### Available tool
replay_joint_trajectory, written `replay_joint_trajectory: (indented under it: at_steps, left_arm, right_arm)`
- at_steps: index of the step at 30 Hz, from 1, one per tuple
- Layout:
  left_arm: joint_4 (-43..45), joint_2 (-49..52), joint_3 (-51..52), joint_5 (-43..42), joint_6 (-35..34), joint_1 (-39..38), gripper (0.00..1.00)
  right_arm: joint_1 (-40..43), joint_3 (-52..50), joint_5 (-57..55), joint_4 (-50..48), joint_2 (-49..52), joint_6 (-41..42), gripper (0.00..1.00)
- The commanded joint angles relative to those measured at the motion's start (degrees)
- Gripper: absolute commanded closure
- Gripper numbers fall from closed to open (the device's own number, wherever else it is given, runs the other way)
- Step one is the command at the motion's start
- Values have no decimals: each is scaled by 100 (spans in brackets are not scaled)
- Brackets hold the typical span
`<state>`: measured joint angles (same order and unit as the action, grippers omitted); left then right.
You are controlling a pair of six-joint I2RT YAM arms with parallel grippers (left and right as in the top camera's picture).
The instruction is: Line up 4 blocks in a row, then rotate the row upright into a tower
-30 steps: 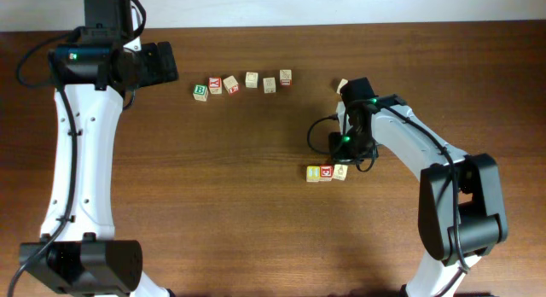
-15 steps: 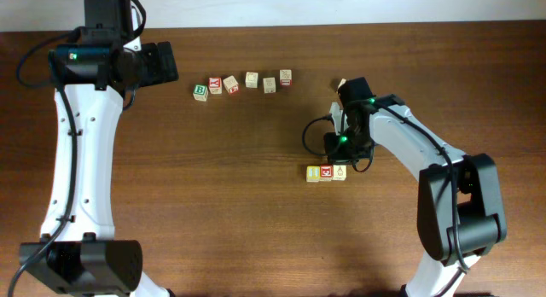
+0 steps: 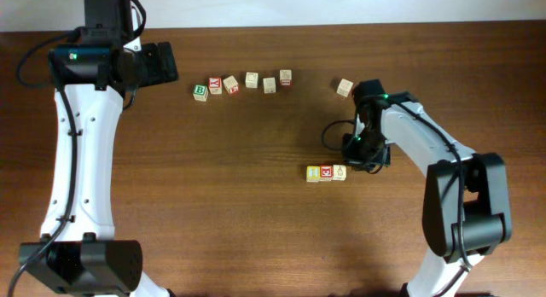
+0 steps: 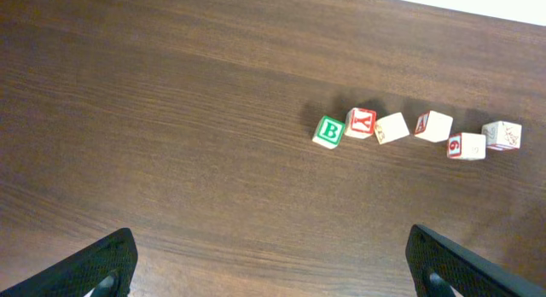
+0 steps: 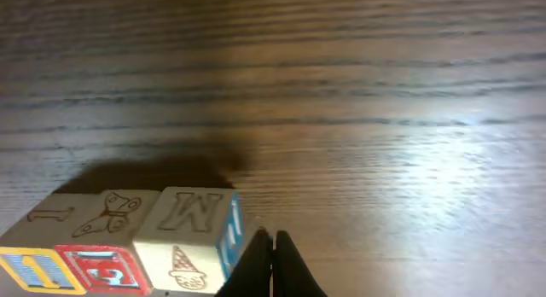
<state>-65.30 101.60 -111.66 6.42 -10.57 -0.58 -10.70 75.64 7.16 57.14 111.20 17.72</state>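
Three touch in a row mid-counter: yellow-faced block, red-faced block, pale block, probably turned already. Fourth, the lone block, sits well apart, likely still to do. Closed, empty right pincer just beside pale block; left pincer wide, empty.

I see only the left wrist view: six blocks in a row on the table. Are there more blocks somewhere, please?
Observer: Yes. The overhead view shows three more, side by side and nearer the robot's bases: a yellow-faced block, a red-faced block and a pale block.
Operator: And where is the right gripper?
Observer: The right gripper is shut and holds nothing. It is low over the table, close beside the pale block's blue side. I cannot tell whether it touches it.
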Motion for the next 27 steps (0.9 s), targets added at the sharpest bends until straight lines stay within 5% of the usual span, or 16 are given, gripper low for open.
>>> replay_joint_trajectory:
  at_steps: [1, 9, 12, 16, 27]
  left_arm:
    - [-2, -17, -79, -17, -74, -7, 1]
    - [-2, -17, -79, -17, -74, -7, 1]
    - [-2, -17, -79, -17, -74, -7, 1]
    - [-2, -17, -79, -17, -74, -7, 1]
    - [-2, -17, -79, -17, -74, -7, 1]
  right_arm:
    - [-245, -111, 79, -155, -22, -208, 96]
    - [-225, 496, 66, 258, -26, -564, 95]
    - [-197, 2044, -33, 804, -24, -699, 76]
    - [-210, 3099, -11, 334, -24, -693, 55]
    - [-210, 4068, -284, -833, 595, -476, 47]
